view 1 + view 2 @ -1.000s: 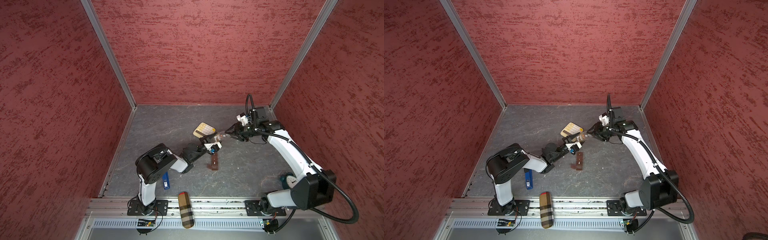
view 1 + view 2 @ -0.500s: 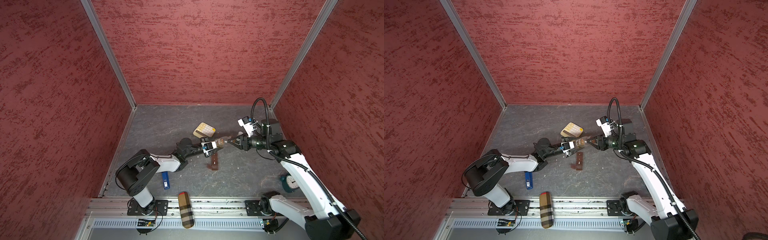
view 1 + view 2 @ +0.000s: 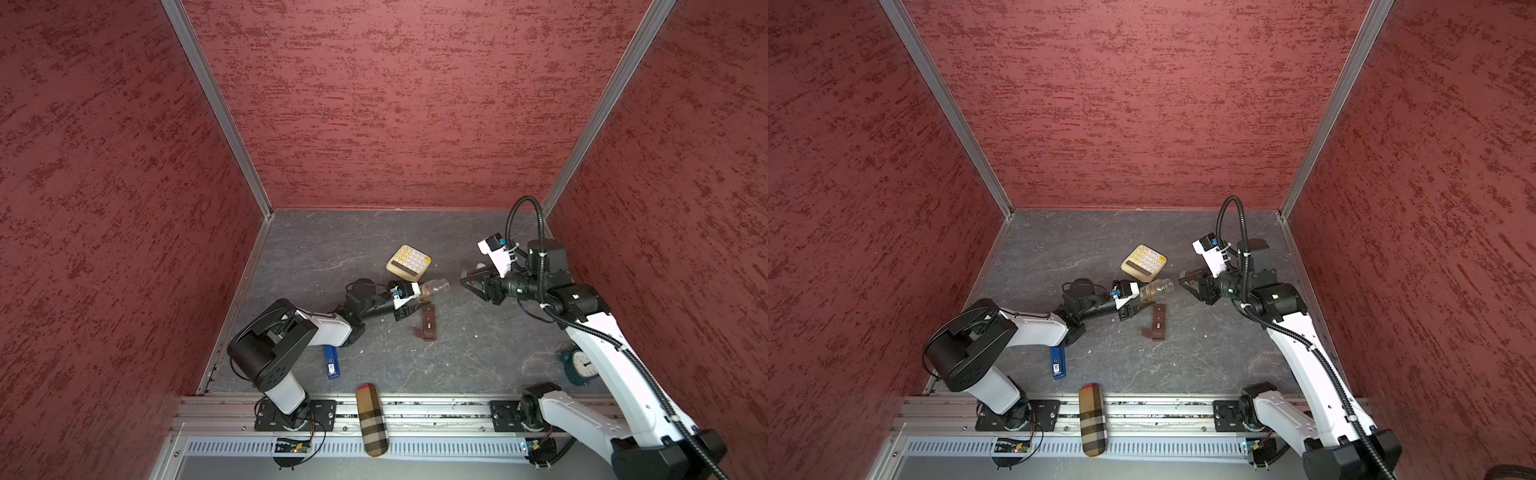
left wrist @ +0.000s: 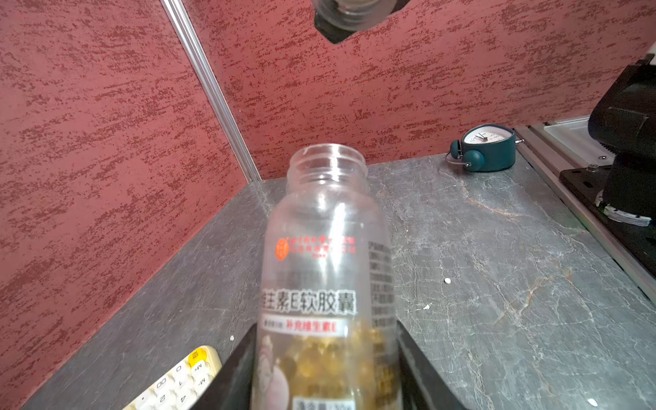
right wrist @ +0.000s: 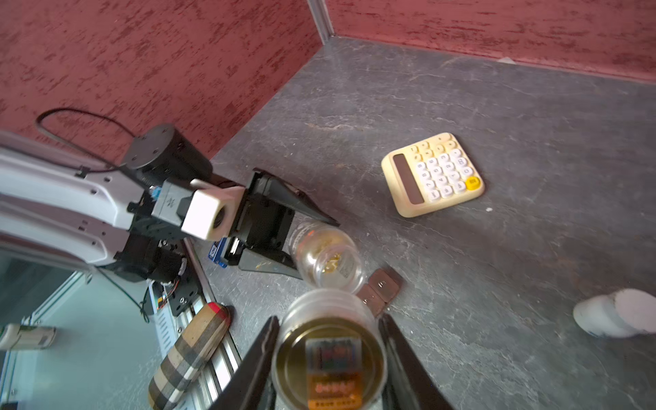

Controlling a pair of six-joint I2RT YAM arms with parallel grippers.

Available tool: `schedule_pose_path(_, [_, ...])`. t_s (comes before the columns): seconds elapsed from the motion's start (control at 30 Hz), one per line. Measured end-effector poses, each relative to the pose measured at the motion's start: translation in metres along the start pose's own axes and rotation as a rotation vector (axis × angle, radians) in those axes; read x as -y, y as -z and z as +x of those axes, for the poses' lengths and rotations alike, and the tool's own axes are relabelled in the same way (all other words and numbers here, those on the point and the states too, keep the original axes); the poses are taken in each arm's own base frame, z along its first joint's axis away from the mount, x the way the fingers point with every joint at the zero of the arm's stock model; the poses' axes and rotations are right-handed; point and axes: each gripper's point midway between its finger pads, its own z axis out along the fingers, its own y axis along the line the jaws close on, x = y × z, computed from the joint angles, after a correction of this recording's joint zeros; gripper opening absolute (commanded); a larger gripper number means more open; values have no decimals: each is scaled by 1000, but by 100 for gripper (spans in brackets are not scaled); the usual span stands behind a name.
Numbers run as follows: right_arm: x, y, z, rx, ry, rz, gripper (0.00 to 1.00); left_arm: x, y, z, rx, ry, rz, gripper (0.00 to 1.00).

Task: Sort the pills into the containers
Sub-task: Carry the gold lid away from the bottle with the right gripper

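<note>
The right gripper (image 3: 469, 279) has just drawn back pinching the cap (image 5: 328, 355), so the bottle (image 3: 435, 286) clamped in the left gripper (image 3: 419, 297) is open, pills (image 4: 319, 362) still inside, box (image 3: 428, 323) just beside it.

Soft, even light from above fills both top views, leaving only faint shadows on the table (image 3: 457, 353). In the wrist views the close clear bottle (image 4: 324, 284), streaked with glare, and the cap (image 5: 328, 351) are blurred, while a white pill (image 4: 447, 280) farther off is sharp.
</note>
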Motion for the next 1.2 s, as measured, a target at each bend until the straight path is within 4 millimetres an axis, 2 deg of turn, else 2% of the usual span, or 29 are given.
schedule_pose_path(0.17, [33,-2,10,-33,-174,173,19,-6,13,0,-1,1,-68,0])
schedule_pose_path(0.33, [67,1,42,-122,-389,376,21,-12,29,-15,17,-15,-146,0])
schedule_pose_path(0.43, [85,0,75,-187,-509,483,22,-11,36,-25,29,-26,-185,0])
schedule_pose_path(0.53, [99,-1,124,-269,-632,583,22,-3,41,-33,40,-31,-204,0])
schedule_pose_path(0.63, [106,-1,166,-326,-727,657,22,6,45,-35,36,-28,-213,0])
schedule_pose_path(0.73, [110,-3,194,-362,-781,709,24,12,49,-34,24,-23,-219,0])
schedule_pose_path(0.8, [111,-5,203,-379,-796,736,24,14,51,-35,19,-21,-225,0])
schedule_pose_path(0.97, [118,-23,201,-360,-800,748,26,14,57,-37,11,-19,-247,0])
schedule_pose_path(1.1, [118,-39,209,-392,-789,755,28,15,58,-32,-5,-15,-254,0])
schedule_pose_path(1.2, [120,-43,215,-413,-781,775,29,15,58,-29,-19,-11,-256,0])
